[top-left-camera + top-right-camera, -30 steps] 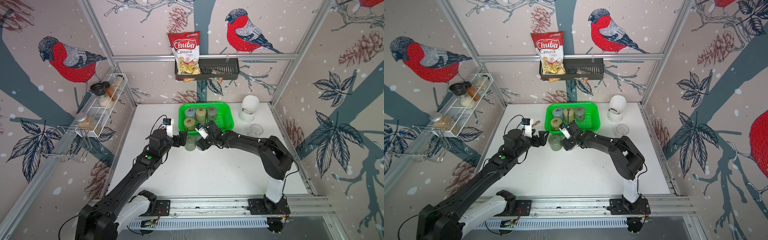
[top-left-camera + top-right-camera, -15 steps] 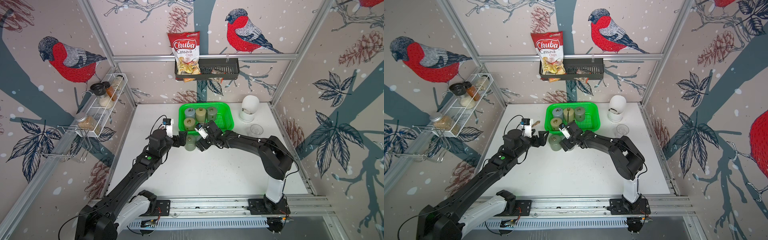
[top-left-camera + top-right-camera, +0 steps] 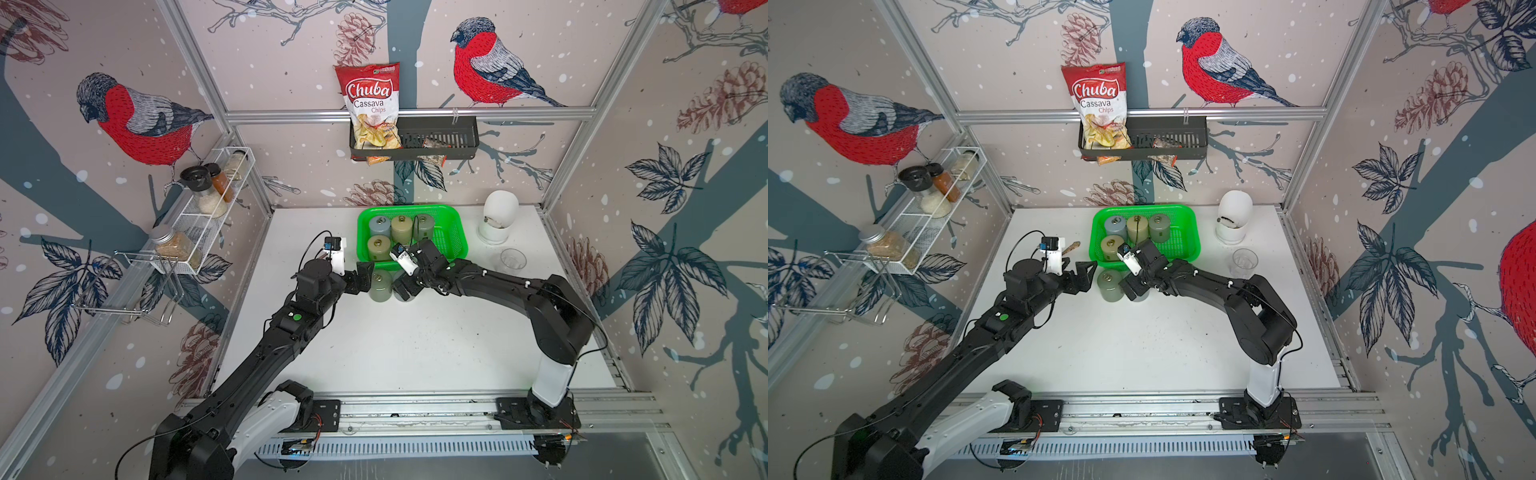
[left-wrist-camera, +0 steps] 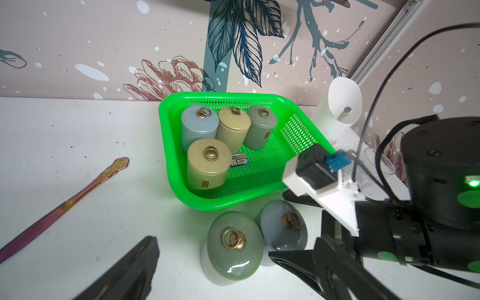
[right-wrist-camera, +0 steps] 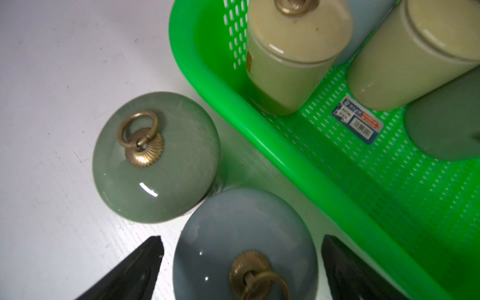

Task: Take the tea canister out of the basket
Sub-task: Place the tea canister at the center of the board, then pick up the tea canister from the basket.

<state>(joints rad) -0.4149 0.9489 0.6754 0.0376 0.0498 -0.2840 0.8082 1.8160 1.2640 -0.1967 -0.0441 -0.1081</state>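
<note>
Straddles upright grey-blue glazed ceramic canister (image 4: 282,233) with wide-spread right gripper (image 5: 241,240), seemingly to leave it outside, six o'clock of bright green perforated plastic basket (image 4: 207,205). Holds left gripper (image 4: 215,253) wide, empty.

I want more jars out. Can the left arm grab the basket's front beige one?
Probably yes: the left gripper is open beside the basket, and nothing stands over the front beige canister.

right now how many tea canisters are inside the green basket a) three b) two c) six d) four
d: the basket holds a blue-grey canister, a cream canister, a grey-green canister and a second cream canister; a green canister and another blue-grey canister stand outside it on the table.
</note>
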